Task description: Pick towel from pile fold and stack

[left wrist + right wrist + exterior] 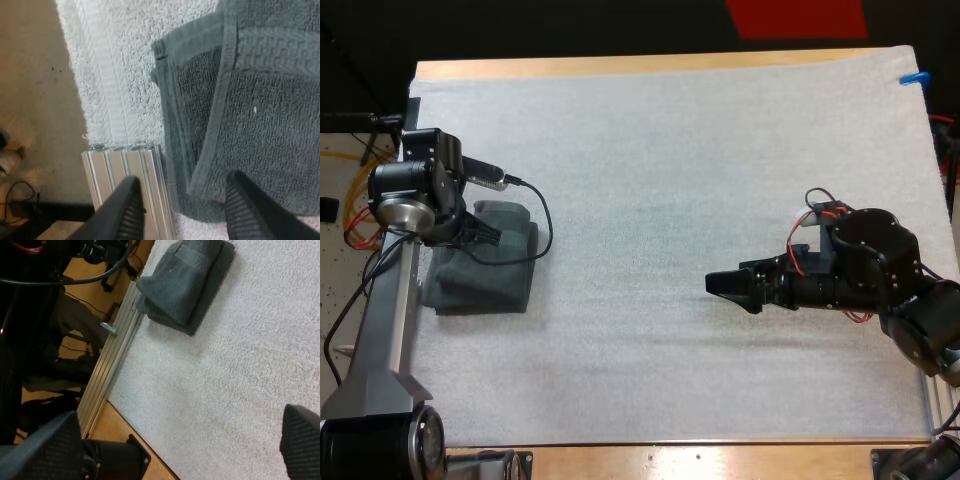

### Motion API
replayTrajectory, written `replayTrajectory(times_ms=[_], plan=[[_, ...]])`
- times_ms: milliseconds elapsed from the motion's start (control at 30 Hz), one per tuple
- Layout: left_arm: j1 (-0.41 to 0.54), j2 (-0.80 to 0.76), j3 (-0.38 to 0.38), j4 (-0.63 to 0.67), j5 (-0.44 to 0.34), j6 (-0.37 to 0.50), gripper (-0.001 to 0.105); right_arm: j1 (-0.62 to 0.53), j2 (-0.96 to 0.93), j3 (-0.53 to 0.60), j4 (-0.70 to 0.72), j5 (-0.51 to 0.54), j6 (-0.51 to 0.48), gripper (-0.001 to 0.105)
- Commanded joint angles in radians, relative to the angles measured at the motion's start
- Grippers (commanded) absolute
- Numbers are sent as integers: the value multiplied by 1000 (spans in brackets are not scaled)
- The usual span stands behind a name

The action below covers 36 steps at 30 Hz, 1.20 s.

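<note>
High view: left jaws hover half open above the stack (492,278), likely to leave it undisturbed; right jaws, wide open, sit well apart from it, keeping clear.

The folded stack of dark grey-green terry towels (500,280) is partly hidden in the high view. The left arm's black wrist covers the stack's far left corner, and the left gripper (485,236), over the stack, is too dark against it to make out its fingertips. How many towels the stack holds cannot be told. In both wrist views a picture edge cuts the stack off. The right gripper (180,412) has its black fingers cut off at their roots.
</note>
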<state>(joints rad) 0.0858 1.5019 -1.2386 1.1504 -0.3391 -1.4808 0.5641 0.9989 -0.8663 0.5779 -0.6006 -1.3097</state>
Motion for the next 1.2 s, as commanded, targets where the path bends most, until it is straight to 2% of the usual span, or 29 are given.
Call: replayTrajectory(times_ms=[0,133,200,267,433,600,833,967,1067,1167], plan=[[0,-8,-5,0,6,5,39,1,-3,-3,-15,-12,-1,78],[0,-8,-1,39,189,-13,39,1,-3,-3,-15,-12,-1,78],[0,-8,14,38,221,-13,39,1,-3,-3,-15,-10,-1,78],[0,-5,42,22,225,-13,39,1,-3,-3,-15,-10,-1,78],[0,-5,194,-117,222,-13,39,1,-3,-3,-20,-10,-1,78],[0,11,278,-175,181,-13,39,1,-3,-3,-20,-10,-1,78],[0,54,278,-187,178,-22,39,1,-3,-3,-20,-10,-1,78],[0,54,235,-199,204,-39,39,1,-3,-3,-20,-10,-1,78],[0,54,179,-221,242,-42,39,1,-3,-3,-20,-10,-1,78],[0,55,141,-291,319,-73,39,1,-3,-3,-20,-9,-1,78]])
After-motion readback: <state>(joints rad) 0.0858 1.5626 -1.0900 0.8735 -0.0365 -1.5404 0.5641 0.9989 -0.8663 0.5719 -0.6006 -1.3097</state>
